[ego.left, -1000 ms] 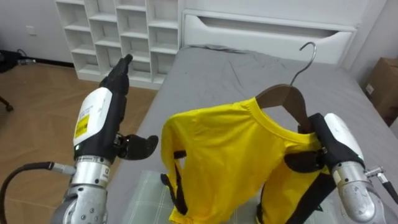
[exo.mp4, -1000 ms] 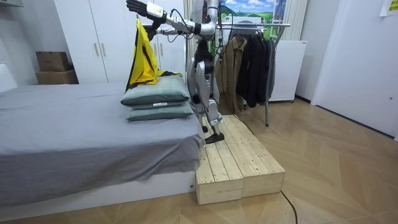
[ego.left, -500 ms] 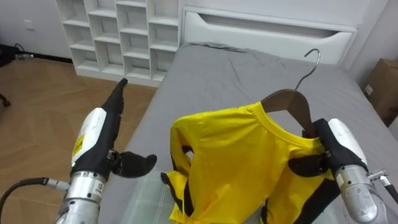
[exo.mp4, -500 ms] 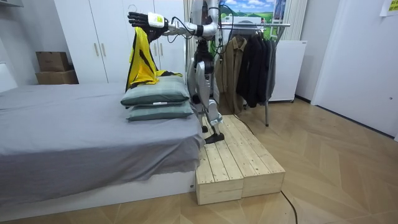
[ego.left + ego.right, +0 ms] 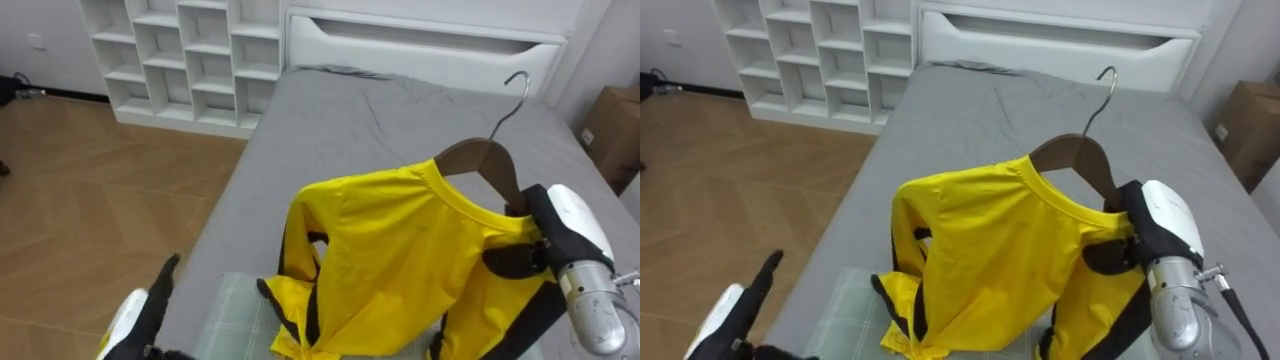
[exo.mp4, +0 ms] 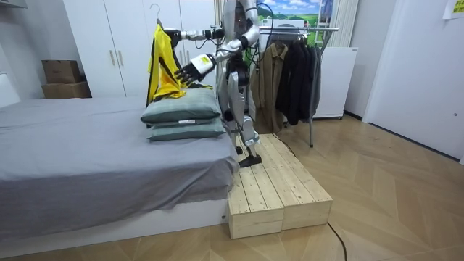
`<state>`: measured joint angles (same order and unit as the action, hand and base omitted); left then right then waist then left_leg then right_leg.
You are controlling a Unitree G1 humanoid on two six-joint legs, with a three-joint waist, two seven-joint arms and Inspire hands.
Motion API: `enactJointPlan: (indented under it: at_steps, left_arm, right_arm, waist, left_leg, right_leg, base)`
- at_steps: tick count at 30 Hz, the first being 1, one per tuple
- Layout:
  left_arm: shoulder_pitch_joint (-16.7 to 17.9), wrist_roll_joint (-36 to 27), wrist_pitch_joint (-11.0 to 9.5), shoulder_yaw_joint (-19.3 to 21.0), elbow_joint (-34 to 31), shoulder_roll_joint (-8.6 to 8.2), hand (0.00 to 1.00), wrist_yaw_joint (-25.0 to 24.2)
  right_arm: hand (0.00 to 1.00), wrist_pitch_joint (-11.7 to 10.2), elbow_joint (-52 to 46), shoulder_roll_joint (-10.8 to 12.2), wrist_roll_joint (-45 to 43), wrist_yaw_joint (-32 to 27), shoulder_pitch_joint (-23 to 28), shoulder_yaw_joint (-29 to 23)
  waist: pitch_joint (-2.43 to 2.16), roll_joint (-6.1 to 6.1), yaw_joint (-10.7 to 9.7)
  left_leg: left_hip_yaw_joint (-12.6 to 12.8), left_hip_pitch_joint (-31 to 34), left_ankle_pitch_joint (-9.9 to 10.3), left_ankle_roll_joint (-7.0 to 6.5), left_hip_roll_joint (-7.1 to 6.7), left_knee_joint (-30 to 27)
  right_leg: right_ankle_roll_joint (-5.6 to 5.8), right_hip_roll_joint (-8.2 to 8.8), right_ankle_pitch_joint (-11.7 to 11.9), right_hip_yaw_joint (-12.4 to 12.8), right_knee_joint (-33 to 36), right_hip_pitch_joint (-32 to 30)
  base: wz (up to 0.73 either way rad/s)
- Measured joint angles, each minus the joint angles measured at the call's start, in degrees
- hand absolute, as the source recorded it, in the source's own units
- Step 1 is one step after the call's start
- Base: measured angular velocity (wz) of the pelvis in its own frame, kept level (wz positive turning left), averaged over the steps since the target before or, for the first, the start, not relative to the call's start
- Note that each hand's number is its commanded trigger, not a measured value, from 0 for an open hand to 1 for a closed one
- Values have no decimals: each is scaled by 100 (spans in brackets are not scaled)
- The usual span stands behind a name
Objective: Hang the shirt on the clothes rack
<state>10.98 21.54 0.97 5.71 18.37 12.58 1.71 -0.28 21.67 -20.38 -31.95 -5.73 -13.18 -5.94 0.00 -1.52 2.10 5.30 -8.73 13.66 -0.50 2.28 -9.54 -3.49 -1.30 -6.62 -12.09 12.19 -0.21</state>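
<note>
A yellow shirt (image 5: 400, 250) with black trim hangs on a brown wooden hanger (image 5: 485, 160) whose metal hook points up. My right hand (image 5: 565, 240) is shut on the hanger's right shoulder, thumb pressed over the cloth. The shirt's hem rests on a pale green pillow (image 5: 235, 310). My left hand (image 5: 140, 320) is low at the lower left, fingers straight, touching nothing. In the room view I stand on a wooden platform (image 6: 279, 188) beside the bed, with the shirt (image 6: 163, 61) held up over the stacked pillows (image 6: 181, 112) and the left hand (image 6: 190, 69) open.
The grey bed (image 5: 400, 110) stretches ahead to a white headboard (image 5: 420, 45). White cube shelves (image 5: 190, 60) stand at the far left, a cardboard box (image 5: 610, 130) at the right. Behind me stands a clothes rack (image 6: 290, 65) with dark coats.
My left arm has dropped from chest height to low beside the pillows, hand still open. The right hand keeps the hanger and shirt up.
</note>
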Motion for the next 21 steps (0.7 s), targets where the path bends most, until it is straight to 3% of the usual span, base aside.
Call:
enactJointPlan:
  at_steps: [3, 9, 18, 21]
  left_arm:
    - [217, -145, 66, 292, 433, -10, 0, 16]
    - [278, -510, 35, 785, 1833, -6, 0, 282]
    - [635, -850, 50, 1002, 3185, 13, 0, 324]
    - [747, -838, 148, 1003, 3472, 11, 0, 353]
  right_arm:
    - [100, 53, 0, -13, 6, -56, 1, -50]
    - [100, 142, -39, -23, 5, -61, 3, -60]
    - [100, 168, -290, -55, 40, -62, 4, -122]
    - [100, 169, -295, -55, 40, -80, 4, -144]
  waist:
    - [-2, 5, 7]
    - [-25, 29, 138]
    - [-29, 28, 152]
    - [-27, 32, 169]
  left_leg:
    - [-9, 1, 0, 0, -1, -2]
    - [51, -2, 0, -1, -21, -4]
    - [37, -64, 1, -2, -45, 1]
    - [42, -81, 3, -5, -45, 22]
  right_leg:
    - [-1, 10, 0, -9, 19, -12]
    - [-6, 11, -5, 58, 57, -35]
    - [-4, 13, -8, 36, 35, 41]
    - [-2, 3, -10, 43, 42, 44]
  base:
    - [2]
    - [-4]
    - [0]
    - [0]
